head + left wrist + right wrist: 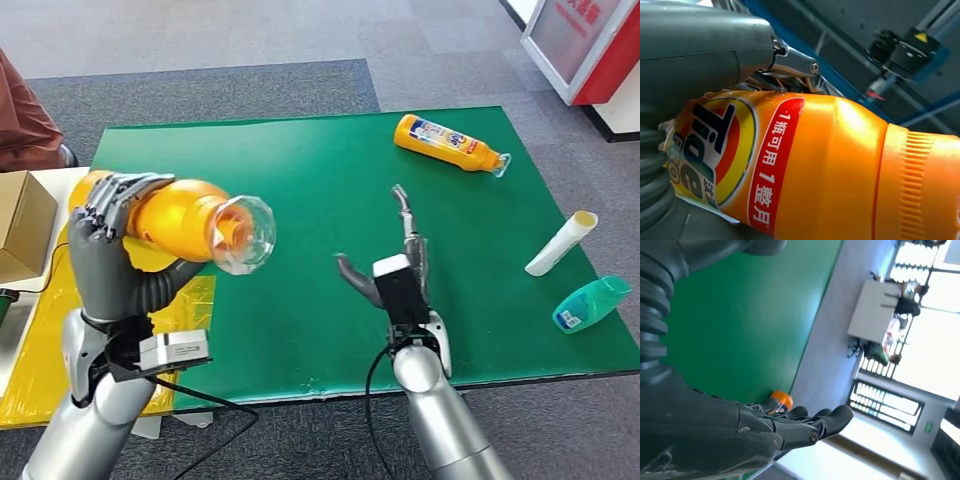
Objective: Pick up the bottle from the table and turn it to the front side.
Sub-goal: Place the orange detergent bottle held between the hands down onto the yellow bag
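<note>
My left hand holds an orange detergent bottle lifted above the left part of the green table, its clear cap end pointing toward the camera and to the right. In the left wrist view the bottle shows its Tide label and a red band with white characters, with my fingers wrapped over it. My right hand hovers open over the table's front middle, fingers stretched out and nothing in it. The right wrist view shows those fingers extended over the green surface.
A second orange bottle lies on its side at the table's far right. A white tube and a teal bottle lie near the right edge. A cardboard box and yellow sheet sit left of the table.
</note>
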Action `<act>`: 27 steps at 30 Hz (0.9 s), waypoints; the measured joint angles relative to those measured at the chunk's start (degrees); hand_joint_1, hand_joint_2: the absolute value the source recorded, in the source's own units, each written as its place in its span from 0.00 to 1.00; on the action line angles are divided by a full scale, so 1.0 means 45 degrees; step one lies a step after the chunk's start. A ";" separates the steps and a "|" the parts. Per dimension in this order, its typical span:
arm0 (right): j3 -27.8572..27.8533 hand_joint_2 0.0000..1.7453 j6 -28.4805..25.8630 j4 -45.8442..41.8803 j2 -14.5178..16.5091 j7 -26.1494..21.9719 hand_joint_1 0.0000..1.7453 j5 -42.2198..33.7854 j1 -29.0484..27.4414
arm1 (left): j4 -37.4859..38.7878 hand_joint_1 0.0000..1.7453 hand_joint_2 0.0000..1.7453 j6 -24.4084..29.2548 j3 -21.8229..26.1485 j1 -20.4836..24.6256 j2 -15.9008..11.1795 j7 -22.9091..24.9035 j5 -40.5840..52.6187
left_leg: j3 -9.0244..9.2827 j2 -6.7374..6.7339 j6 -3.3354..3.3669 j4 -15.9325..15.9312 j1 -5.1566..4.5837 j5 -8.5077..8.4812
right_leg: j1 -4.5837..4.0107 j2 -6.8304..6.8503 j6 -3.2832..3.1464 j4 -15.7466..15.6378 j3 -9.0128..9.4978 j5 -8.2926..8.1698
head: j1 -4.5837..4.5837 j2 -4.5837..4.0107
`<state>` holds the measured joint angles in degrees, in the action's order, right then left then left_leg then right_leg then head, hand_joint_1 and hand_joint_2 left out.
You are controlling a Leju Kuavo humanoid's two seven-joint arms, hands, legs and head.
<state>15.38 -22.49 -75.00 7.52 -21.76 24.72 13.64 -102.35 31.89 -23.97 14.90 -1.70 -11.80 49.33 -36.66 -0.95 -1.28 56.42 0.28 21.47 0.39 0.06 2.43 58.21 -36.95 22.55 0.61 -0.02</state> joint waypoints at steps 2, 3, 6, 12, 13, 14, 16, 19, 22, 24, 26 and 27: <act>-0.0335 1.00 -0.0244 -0.0931 -0.0044 -0.0054 0.00 -0.0144 -0.0524 | -0.0001 1.00 1.00 0.0526 0.0241 -0.0684 -0.0033 0.0287 0.1025 | -0.0001 0.0000 0.0005 0.0000 -0.0001 0.0014 | 0.0002 0.0000 0.0004 -0.0004 0.0000 0.0008 | 0.0000 0.0000; -0.0472 1.00 -0.0339 -0.1423 -0.0069 -0.0106 0.00 -0.0199 -0.0785 | 0.0008 1.00 1.00 0.0684 0.0347 -0.0975 -0.0047 0.0514 0.1698 | -0.0001 0.0000 0.0008 0.0000 -0.0002 0.0022 | 0.0004 0.0000 0.0007 -0.0005 0.0000 0.0012 | 0.0001 0.0000; -0.0784 1.00 -0.0550 -0.2984 -0.0165 -0.0357 0.00 -0.0323 -0.1477 | 0.0227 1.00 1.00 0.0446 0.0661 -0.1579 -0.0122 0.1615 0.4630 | 0.0000 0.0000 0.0014 0.0000 -0.0010 0.0034 | 0.0012 -0.0001 0.0014 -0.0006 0.0001 0.0020 | 0.0002 0.0000; -0.0949 1.00 -0.0599 -0.5571 -0.0366 -0.0885 0.00 -0.0043 -0.2327 | 0.1384 1.00 1.00 -0.1468 0.0837 -0.2008 -0.0441 0.3410 0.6822 | 0.0006 -0.0001 0.0011 0.0000 -0.0018 0.0037 | 0.0016 -0.0003 0.0015 -0.0006 0.0001 0.0020 | 0.0001 0.0000; -0.0950 1.00 -0.0725 -0.5936 -0.0373 -0.1080 0.00 -0.0009 -0.2436 | 0.1603 1.00 1.00 -0.1616 0.0877 -0.2044 -0.0466 0.3580 0.6932 | 0.0006 -0.0001 0.0011 0.0000 -0.0018 0.0037 | 0.0016 -0.0003 0.0015 -0.0006 0.0001 0.0020 | 0.0001 0.0000; -0.0950 1.00 -0.0874 -0.6275 -0.0374 -0.1267 0.00 0.0003 -0.2533 | 0.1866 1.00 1.00 -0.1703 0.0932 -0.2067 -0.0481 0.3731 0.7019 | 0.0006 -0.0001 0.0011 0.0000 -0.0018 0.0037 | 0.0016 -0.0003 0.0015 -0.0006 0.0002 0.0020 | 0.0001 0.0000; -0.0951 1.00 -0.1159 -0.6834 -0.0375 -0.1520 0.00 0.0000 -0.2652 | 0.2487 1.00 1.00 -0.1717 0.1073 -0.2083 -0.0492 0.3931 0.7090 | 0.0007 -0.0001 0.0011 0.0000 -0.0018 0.0037 | 0.0017 -0.0005 0.0015 -0.0006 0.0002 0.0020 | 0.0001 0.0000; -0.0950 1.00 -0.1585 -0.7497 -0.0390 -0.1697 0.00 0.0049 -0.2681 | 0.3719 1.00 1.00 -0.1627 0.1370 -0.2057 -0.0499 0.4045 0.7077 | 0.0009 -0.0001 0.0012 0.0000 -0.0019 0.0037 | 0.0019 -0.0005 0.0015 -0.0006 0.0003 0.0020 | 0.0002 0.0000; -0.0950 1.00 -0.1909 -0.8081 -0.0436 -0.1726 0.00 0.0080 -0.2664 | 0.5138 1.00 1.00 -0.1669 0.1724 -0.1981 -0.0495 0.3998 0.6832 | 0.0010 -0.0001 0.0012 0.0000 -0.0019 0.0037 | 0.0021 -0.0005 0.0016 -0.0006 0.0004 0.0020 | 0.0001 0.0000; -0.0950 1.00 -0.1991 -0.8435 -0.0493 -0.1715 0.00 0.0075 -0.2657 | 0.6101 1.00 1.00 -0.1809 0.1951 -0.1886 -0.0492 0.3927 0.6653 | 0.0012 -0.0001 0.0013 0.0000 -0.0019 0.0036 | 0.0021 -0.0005 0.0016 -0.0006 0.0004 0.0020 | 0.0000 0.0000; -0.0949 1.00 -0.2012 -0.8666 -0.0527 -0.1653 0.00 0.0093 -0.2642 | 0.7028 1.00 1.00 -0.2046 0.2131 -0.1702 -0.0492 0.3896 0.6563 | 0.0012 -0.0001 0.0013 0.0000 -0.0019 0.0035 | 0.0020 -0.0004 0.0016 -0.0006 0.0005 0.0020 | 0.0002 0.0000; -0.0949 1.00 -0.2013 -0.8723 -0.0532 -0.1619 0.00 0.0103 -0.2634 | 0.7446 1.00 1.00 -0.2153 0.2202 -0.1594 -0.0492 0.3890 0.6547 | 0.0012 -0.0001 0.0013 0.0000 -0.0019 0.0035 | 0.0020 -0.0004 0.0016 -0.0006 0.0006 0.0020 | 0.0001 0.0000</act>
<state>11.11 -31.55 -114.25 5.13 -29.04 25.18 1.79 -68.84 22.20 -14.06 7.73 -3.91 5.70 78.79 -36.61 -0.95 -1.22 56.42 0.19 21.62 0.48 0.04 2.50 58.18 -36.92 22.64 0.61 -0.02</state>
